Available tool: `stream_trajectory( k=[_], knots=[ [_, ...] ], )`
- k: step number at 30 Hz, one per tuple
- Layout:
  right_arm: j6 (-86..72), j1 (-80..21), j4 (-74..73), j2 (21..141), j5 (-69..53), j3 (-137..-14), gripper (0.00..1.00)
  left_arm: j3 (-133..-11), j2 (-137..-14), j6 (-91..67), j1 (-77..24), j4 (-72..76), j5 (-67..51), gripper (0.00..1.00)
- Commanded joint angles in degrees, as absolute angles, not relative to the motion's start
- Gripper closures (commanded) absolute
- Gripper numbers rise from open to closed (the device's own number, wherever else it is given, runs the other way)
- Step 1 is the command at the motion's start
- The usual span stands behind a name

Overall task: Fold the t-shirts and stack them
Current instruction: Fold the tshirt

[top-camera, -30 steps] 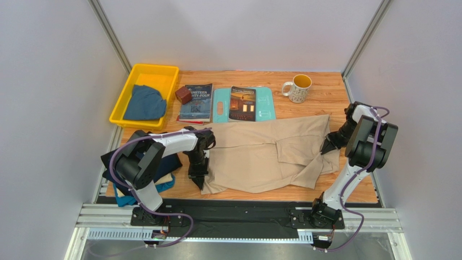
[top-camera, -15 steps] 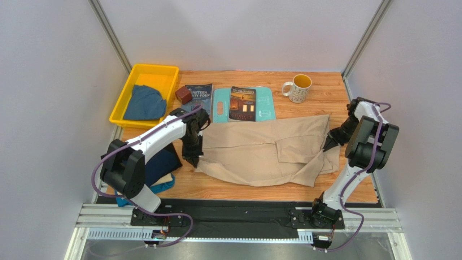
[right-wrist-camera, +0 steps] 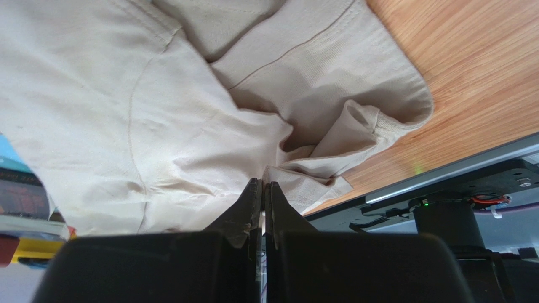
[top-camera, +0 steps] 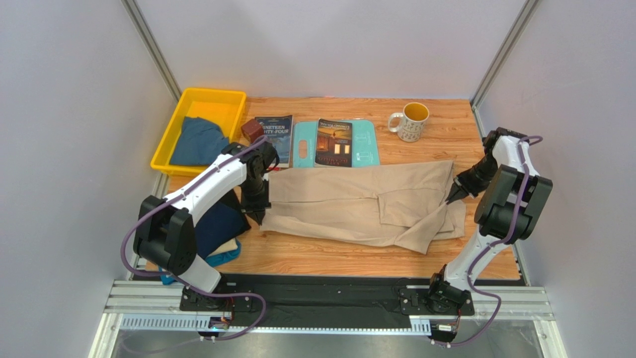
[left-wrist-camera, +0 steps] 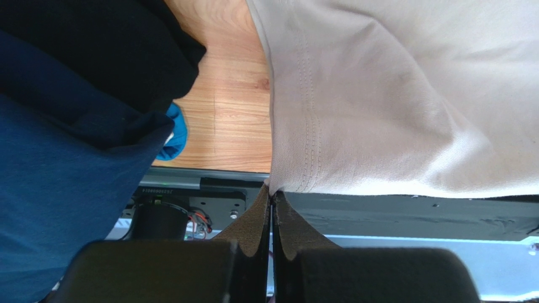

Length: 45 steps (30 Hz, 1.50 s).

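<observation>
Beige t-shirt [top-camera: 358, 205], partly folded, lying across the middle of the wooden table [top-camera: 336, 257]. Long axis left to right, spanning the gap between the two arms.

Left gripper [top-camera: 256, 215] at the shirt's left end, clenched on the stitched hem. From the left wrist view, fingertips pressed together with the hem's edge pinched between them.

Right gripper [top-camera: 453, 195] at the shirt's right end, likewise clamped tight, on a bunched fold near the sleeve.

Each arm nearest its own end of the cloth, with the body of the shirt running inward from each pinch toward the table's centre. Far edge of the shirt just beside the light-teal board [top-camera: 362, 153].

Navy t-shirt [top-camera: 224, 224] just beside the left gripper, toward the table's left edge, lying over a teal t-shirt [top-camera: 224, 257]. Dusty blue t-shirt [top-camera: 198, 142] in the yellow bin [top-camera: 213, 92] at the far left corner.

Probably a two-handed fold or carry next. Likely depends on both pinches moving together along that left-to-right line, so neither end slips free.
</observation>
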<state>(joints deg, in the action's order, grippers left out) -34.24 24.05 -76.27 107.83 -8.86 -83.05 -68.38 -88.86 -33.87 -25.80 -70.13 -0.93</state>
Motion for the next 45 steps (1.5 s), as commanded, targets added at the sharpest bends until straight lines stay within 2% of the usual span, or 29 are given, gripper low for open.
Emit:
stream_trajectory(
  k=[1,14,24,28,36,45],
  knots=[
    [-33.84,23.64,-76.73,104.42,-13.61,-85.17,1.0,-72.41,-86.75,-32.08,-24.61,-72.5,2.11,1.0],
    [-35.86,21.89,-73.39,92.65,-17.05,-78.76,1.0,-73.22,-78.85,-32.61,-23.99,-73.74,7.29,1.0],
    [-35.51,21.88,-72.25,79.56,-16.53,-69.45,1.0,-61.1,-69.17,-33.31,-23.99,-72.16,4.57,1.0],
    [-35.59,21.88,-71.11,75.86,-14.51,-66.8,1.0,-60.12,-67.85,-33.22,-23.99,-73.21,5.88,1.0],
    [-35.86,21.97,-64.43,79.88,-13.89,-69.25,1.0,-65.82,-75.57,-32.52,-23.82,-72.33,14.75,1.0],
    [-34.72,21.62,-63.37,91.13,-15.81,-83.13,1.0,-74.52,-91.29,-29.97,-21.8,-70.22,17.93,1.0]
  ],
)
